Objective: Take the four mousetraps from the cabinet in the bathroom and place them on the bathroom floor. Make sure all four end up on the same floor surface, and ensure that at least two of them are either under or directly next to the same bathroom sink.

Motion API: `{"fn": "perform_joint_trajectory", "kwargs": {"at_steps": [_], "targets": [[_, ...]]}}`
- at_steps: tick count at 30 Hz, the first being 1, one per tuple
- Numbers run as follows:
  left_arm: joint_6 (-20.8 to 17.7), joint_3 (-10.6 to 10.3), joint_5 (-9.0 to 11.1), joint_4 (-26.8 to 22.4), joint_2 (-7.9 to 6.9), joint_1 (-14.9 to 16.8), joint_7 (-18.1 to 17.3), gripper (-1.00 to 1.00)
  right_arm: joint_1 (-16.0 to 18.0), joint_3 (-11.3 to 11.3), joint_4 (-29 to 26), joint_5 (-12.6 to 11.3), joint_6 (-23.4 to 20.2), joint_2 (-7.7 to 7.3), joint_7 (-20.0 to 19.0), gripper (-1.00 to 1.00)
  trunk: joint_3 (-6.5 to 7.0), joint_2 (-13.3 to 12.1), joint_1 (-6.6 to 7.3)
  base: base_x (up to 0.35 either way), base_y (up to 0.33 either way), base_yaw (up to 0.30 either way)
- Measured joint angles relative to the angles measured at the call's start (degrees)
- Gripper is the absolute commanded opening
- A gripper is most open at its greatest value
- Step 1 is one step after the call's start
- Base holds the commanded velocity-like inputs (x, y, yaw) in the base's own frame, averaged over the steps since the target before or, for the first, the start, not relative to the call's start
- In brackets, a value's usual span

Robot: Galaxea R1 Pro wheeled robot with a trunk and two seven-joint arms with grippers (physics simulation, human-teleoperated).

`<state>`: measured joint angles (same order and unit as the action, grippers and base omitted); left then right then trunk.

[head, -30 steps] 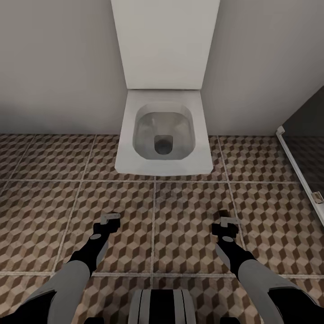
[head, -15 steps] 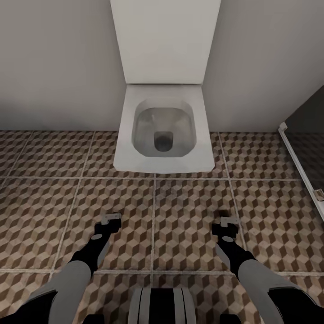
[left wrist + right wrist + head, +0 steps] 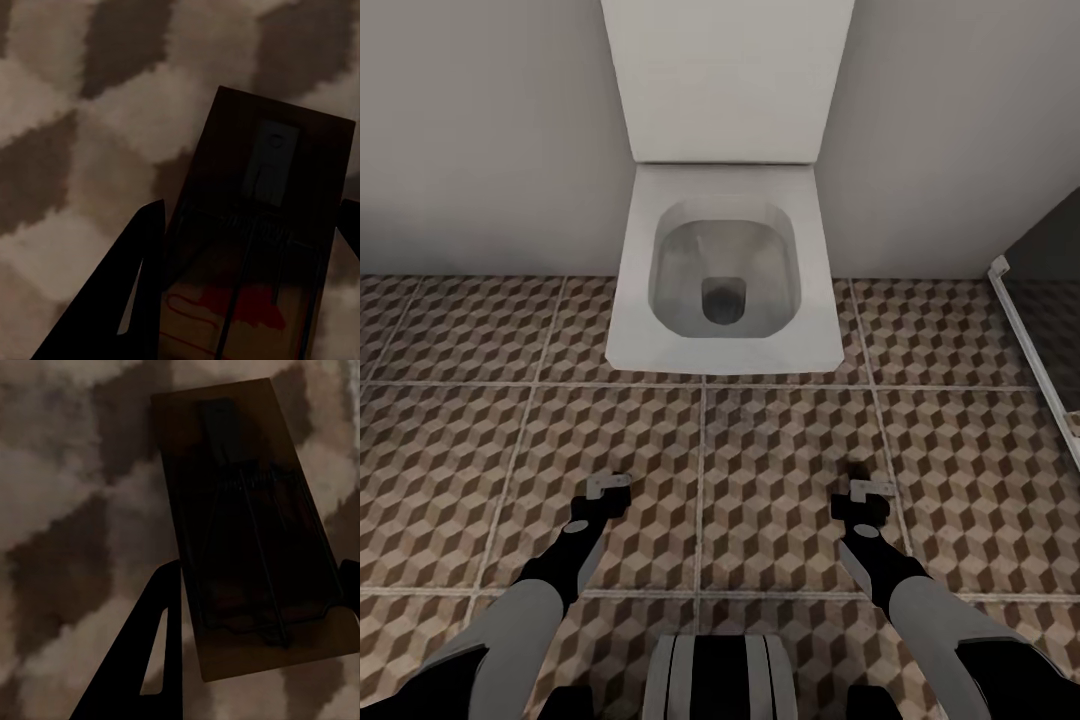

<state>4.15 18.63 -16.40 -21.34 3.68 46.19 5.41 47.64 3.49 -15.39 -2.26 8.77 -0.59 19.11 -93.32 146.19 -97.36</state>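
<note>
Both grippers, left gripper [image 3: 607,487] and right gripper [image 3: 867,492], each clamped a mousetrap [image 3: 255,247] near the toilet [image 3: 725,290]; neither lay on the bathroom floor [image 3: 780,470] yet, seemingly.

head: high, facing down | wrists: close above bathroom floor [image 3: 780,470] | shared: floor tiles

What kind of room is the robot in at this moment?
Most likely a bathroom: a white toilet with its lid up stands against a plain wall, on a floor tiled in a brown and beige cube pattern.
</note>
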Motion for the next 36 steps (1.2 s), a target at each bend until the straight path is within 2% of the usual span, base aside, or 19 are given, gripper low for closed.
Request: {"fn": "perform_joint_trajectory", "kwargs": {"at_steps": [13,15,19,23,36], "targets": [[0.6,-0.2,-0.1,-0.1,0.12,0.0,0.6,-1.0,0.0,-0.1,0.0,0.1,-0.3,0.06,0.1,-1.0,0.0,0.0,0.0,0.0,0.0,0.0],[2.4,-0.2,-0.1,0.0,0.09,0.0,0.6,-1.0,0.0,-0.1,0.0,0.1,-0.3,0.07,0.1,-1.0,0.0,0.0,0.0,0.0,0.0,0.0],[9.4,-0.3,-0.2,1.6,0.04,0.1,0.5,-1.0,0.0,-0.1,0.0,0.0,-0.1,0.08,0.1,-1.0,0.0,0.0,0.0,0.0,0.0,0.0],[13.1,-0.2,-0.3,4.8,-0.12,0.1,0.4,-1.0,0.0,0.1,0.1,-0.6,1.1,0.09,0.1,-1.0,-0.01,0.0,-0.01,0.0,0.0,0.0],[14.5,0.0,-1.0,6.2,0.04,0.0,0.3,-1.0,0.0,0.3,0.0,-0.9,3.0,0.02,0.0,-1.0,-0.01,0.0,-0.02,0.0,0.0,0.0]]}}
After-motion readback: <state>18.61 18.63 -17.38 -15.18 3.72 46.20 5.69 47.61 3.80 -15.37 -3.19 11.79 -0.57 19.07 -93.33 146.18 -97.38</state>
